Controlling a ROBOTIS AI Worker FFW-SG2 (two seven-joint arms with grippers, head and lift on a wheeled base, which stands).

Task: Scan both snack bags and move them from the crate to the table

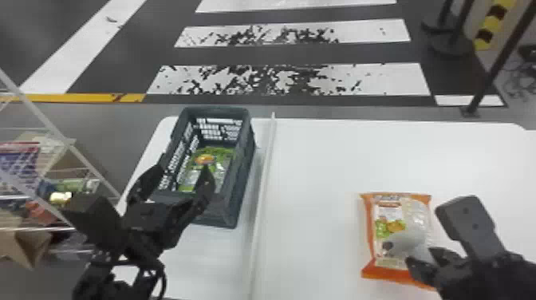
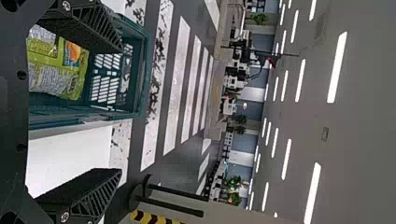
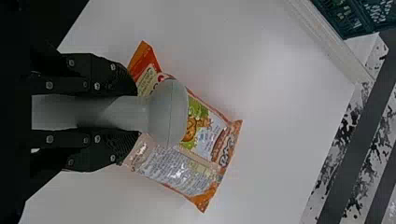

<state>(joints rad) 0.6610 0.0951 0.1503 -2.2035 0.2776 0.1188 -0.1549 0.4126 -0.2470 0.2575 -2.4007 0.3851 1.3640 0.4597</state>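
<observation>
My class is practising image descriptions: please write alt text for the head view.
The right pincer holds a grey scanner over an orange bag on a white table. Further left, the open left pincer hovers by a dark crate containing a green bag.

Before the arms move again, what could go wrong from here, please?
The left gripper is open over the near end of the crate; going down, its fingers might knock the rim.
The green bag lies low between the walls, so the grip could be awkward.
The right gripper holds the scanner over the orange bag; if lowered, it may push the bag.
</observation>
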